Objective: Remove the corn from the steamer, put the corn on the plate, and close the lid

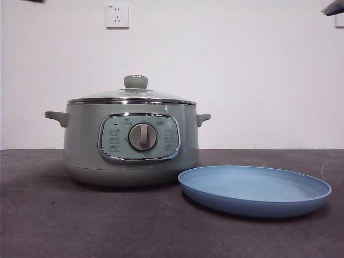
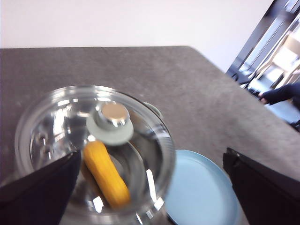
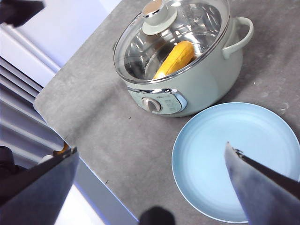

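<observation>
The sage-green steamer [image 1: 130, 145] stands at the table's left with its glass lid [image 1: 131, 95] on. The lid's green knob [image 2: 111, 123] shows in the left wrist view. The yellow-orange corn [image 2: 106, 174] lies inside the steamer, seen through the lid; it also shows in the right wrist view [image 3: 176, 59]. The light-blue plate [image 1: 255, 189] sits empty to the steamer's right. My left gripper [image 2: 150, 187] is open, high above the lid. My right gripper [image 3: 152, 187] is open, high above the plate [image 3: 234, 159] and the table's front.
The table top [image 1: 54, 215] is dark grey. A wall socket [image 1: 117, 16] is on the white wall behind. A dark arm tip [image 1: 333, 7] shows at the top right corner of the front view.
</observation>
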You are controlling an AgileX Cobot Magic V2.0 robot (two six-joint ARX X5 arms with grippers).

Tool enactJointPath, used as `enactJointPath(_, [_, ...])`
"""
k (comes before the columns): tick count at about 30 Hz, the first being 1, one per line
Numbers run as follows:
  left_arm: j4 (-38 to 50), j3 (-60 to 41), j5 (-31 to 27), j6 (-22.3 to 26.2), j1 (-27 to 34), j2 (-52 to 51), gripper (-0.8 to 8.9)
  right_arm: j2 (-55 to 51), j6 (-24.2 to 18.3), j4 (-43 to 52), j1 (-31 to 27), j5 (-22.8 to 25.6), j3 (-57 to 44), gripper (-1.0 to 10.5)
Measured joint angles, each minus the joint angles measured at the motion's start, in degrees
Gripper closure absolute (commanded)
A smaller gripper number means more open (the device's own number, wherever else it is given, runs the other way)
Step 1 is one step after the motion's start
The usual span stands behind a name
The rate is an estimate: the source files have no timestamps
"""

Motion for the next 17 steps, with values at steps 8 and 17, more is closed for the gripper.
enactJointPath(8, [9.6,9.3,-10.4,3.8,-6.9,17.1,2.51,0.0,0.0,0.0,0.0,0.0,0.0,2.9])
enactJointPath(17, [18.8,11.1,-16.8,5.4,-11.3,29.7,2.51,0.0,0.0,0.0,0.0,0.1,0.0,2.9])
